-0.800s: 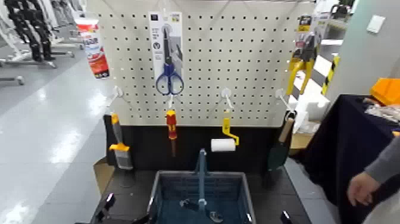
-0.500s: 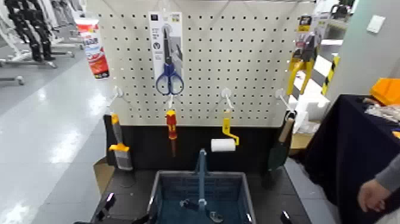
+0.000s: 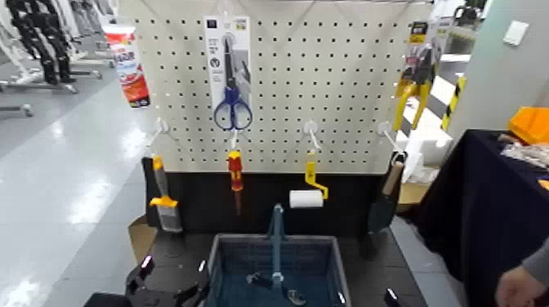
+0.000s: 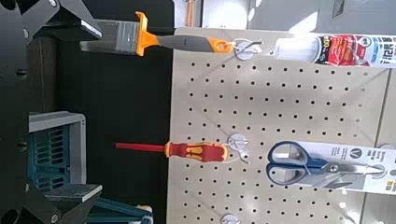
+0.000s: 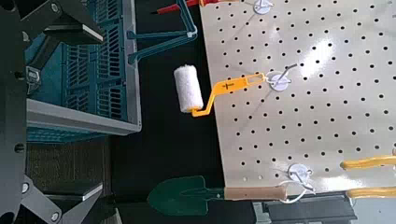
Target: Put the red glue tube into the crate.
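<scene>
The red glue tube point(image 3: 127, 67) hangs at the top left corner of the white pegboard point(image 3: 343, 82), cap down; it also shows in the left wrist view point(image 4: 347, 49). The blue-grey crate point(image 3: 222, 260) stands on the dark table below the board, its handle upright. My left gripper point(image 3: 173, 274) is open and empty, low at the crate's left side, far below the tube. In the left wrist view its fingers point(image 4: 67, 21) stand wide apart. My right gripper point(image 5: 98, 110) is open and empty beside the crate point(image 5: 84, 75); only its tip point(image 3: 390, 295) shows in the head view.
On the pegboard hang packed blue scissors point(image 3: 230, 77), a red-and-yellow screwdriver point(image 3: 235, 171), a white paint roller point(image 3: 307, 196), a yellow-collared brush point(image 3: 164, 202), a green trowel point(image 3: 384, 204) and yellow pliers point(image 3: 415, 77). A person's hand point(image 3: 523, 287) is at the lower right by a dark-draped table point(image 3: 482, 204).
My left gripper has risen farther into the head view beside the crate. The person's hand at the right has dropped lower and moved toward the corner.
</scene>
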